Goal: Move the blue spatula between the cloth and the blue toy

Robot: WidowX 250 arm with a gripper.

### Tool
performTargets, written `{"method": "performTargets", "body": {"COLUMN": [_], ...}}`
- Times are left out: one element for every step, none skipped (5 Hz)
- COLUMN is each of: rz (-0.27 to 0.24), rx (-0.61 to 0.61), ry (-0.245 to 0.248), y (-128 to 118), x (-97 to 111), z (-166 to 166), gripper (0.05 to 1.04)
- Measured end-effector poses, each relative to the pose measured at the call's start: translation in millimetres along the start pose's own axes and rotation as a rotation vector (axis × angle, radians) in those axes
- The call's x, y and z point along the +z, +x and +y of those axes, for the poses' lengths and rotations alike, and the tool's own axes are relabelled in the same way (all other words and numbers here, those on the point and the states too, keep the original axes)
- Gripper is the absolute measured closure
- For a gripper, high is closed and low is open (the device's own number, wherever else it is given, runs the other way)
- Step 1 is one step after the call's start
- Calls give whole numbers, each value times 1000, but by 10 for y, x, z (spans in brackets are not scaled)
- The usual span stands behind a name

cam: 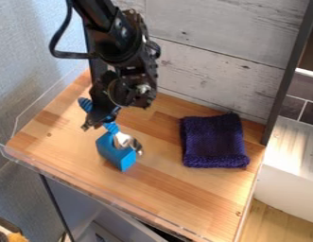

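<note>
Above the bench [196,194], hanging with pincer [100,120] at handle [112,128] of blue spatula [121,137].
Leaving aperture and hold impossible to tell; overlapping blue toy [116,155] with metal head [125,141], well apart from cloth [214,142]; probably favouring the handle for controlled placement.

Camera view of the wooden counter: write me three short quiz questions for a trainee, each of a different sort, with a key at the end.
1. Multiple choice. As seen in the picture, where is the folded dark purple fabric cloth relative to the bright blue block-shaped toy?
A) To its left
B) To its right
C) Underneath it

2. Fill in the blank. The black two-finger gripper is at the ____ part of the blue-handled spatula with the shiny metal head.

3. True or false? The spatula's metal head lies on the cloth.

Key: 1. B; 2. handle; 3. false
</note>
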State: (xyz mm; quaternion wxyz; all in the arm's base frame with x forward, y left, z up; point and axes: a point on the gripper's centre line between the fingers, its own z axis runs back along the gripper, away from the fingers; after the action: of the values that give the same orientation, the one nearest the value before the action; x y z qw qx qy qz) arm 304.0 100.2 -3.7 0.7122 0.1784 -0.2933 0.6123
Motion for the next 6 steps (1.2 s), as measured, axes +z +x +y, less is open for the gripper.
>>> {"method": "performTargets", "body": {"rz": [5, 12, 18, 16, 17, 28], "rx": [-12, -52, -67, -78, -85, -107], "ry": [-11, -19, -38, -33, -42, -70], "y": [-80, -216, -305, -352, -382, -420], "x": [124, 212, 320, 338, 359, 416], "z": [53, 105, 139, 176, 171, 102], "gripper": [662, 662, 662, 662, 662, 662]}}
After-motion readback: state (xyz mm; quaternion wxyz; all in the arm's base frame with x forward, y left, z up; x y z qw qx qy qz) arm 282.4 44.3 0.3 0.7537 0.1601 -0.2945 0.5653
